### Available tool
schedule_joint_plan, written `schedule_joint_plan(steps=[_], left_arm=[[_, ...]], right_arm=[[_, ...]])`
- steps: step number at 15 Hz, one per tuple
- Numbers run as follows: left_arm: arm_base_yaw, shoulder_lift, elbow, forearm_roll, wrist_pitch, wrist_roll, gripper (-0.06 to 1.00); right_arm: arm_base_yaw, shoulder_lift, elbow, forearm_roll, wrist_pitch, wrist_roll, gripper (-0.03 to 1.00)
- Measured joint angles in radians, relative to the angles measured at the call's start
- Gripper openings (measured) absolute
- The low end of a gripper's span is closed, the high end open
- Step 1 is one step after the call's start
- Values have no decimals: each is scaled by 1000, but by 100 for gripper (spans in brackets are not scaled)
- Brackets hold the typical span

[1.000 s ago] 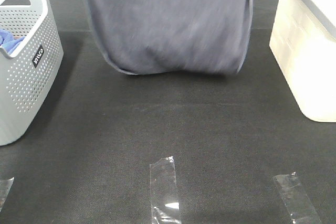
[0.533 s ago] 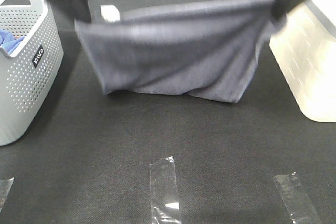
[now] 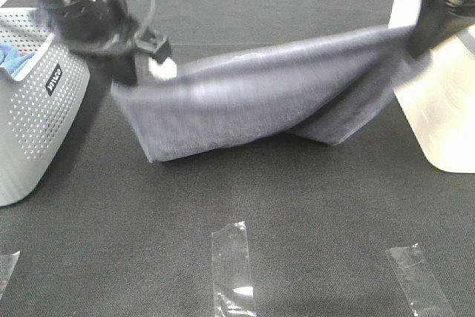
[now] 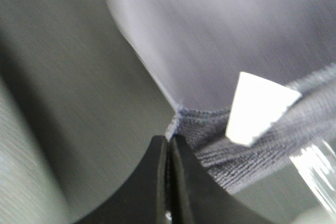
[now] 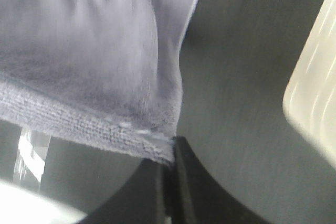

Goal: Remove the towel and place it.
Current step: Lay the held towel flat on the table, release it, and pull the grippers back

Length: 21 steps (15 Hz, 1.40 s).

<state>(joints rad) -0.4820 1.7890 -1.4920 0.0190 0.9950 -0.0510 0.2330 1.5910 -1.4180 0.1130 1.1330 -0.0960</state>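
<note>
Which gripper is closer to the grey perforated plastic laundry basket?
Left. The left gripper is beside the basket, pinching a corner of the greyish-purple terry towel; the right gripper holds the opposite corner across the table, by the white plastic bin.

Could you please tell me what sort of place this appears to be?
Probably a lab bench staged for laundry handling: a black tabletop with clear tape markers, a perforated grey plastic basket, and a slate terry towel.
</note>
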Motion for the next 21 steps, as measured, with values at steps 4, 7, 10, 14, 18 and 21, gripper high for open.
schedule_joint_plan(steps=[4, 7, 10, 14, 18, 21], left_arm=[[59, 36, 3, 269, -486, -66, 0], [185, 113, -51, 303, -955, -85, 0], [225, 130, -338, 336, -1172, -96, 0], [187, 119, -705, 352, -1074, -96, 0], [180, 187, -650, 285, -742, -96, 0], [155, 232, -570, 204, -435, -83, 0]], right_arm=[[0, 137, -71, -77, -278, -4, 0], [1, 274, -297, -153, -436, -5, 0], [11, 286, -665, -237, -462, -6, 0], [24, 210, -979, -242, -425, -7, 0], [23, 264, -860, -197, -213, -7, 0], [20, 293, -692, -174, -101, -7, 0]])
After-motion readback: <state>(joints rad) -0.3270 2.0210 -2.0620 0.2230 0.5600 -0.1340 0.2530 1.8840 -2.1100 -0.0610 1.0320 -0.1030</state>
